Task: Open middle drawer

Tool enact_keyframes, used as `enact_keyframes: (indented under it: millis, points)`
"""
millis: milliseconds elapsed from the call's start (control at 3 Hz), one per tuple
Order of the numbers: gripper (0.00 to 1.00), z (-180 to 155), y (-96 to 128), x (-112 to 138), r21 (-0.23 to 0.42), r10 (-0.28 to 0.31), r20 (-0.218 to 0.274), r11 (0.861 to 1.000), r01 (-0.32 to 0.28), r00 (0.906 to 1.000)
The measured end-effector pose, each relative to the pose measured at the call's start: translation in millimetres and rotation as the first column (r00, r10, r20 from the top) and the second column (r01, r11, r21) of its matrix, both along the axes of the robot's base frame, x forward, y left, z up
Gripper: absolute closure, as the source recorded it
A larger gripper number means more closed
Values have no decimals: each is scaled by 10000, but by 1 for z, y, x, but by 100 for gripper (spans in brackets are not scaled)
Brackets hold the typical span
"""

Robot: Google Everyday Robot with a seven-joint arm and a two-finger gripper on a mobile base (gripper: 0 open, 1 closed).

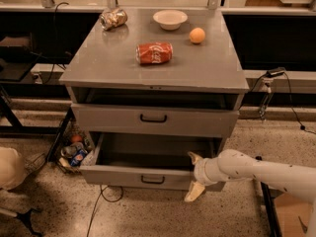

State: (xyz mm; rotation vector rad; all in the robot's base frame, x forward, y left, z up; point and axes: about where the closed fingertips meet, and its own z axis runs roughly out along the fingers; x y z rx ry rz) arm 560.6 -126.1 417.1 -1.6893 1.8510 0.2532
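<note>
The middle drawer (113,118) is a wide grey front with a small black loop handle (153,118), just under the cabinet top, with a dark gap above it. Below it, the lowest drawer (118,176) stands pulled out, showing its empty inside. My gripper (193,176) is at the right end of that lowest drawer's front, well below and right of the middle drawer's handle. It is open, one cream finger (193,157) above the front's edge and the other lower down by the floor.
On the cabinet top (207,68) lie a red soda can (154,53), a crushed silver can (113,18), a white bowl (170,19) and an orange (197,35). A bin of cans (74,153) and cables sit at the left. A cardboard box (291,221) is at the lower right.
</note>
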Motion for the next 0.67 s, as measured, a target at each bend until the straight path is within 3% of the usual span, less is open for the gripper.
enact_keyframes:
  millis: [333, 667]
  points:
    - [0, 2, -7, -8, -656, 289, 91, 9974, -283, 9995]
    - [0, -6, -13, -12, -983, 377, -261, 9944, -401, 9989]
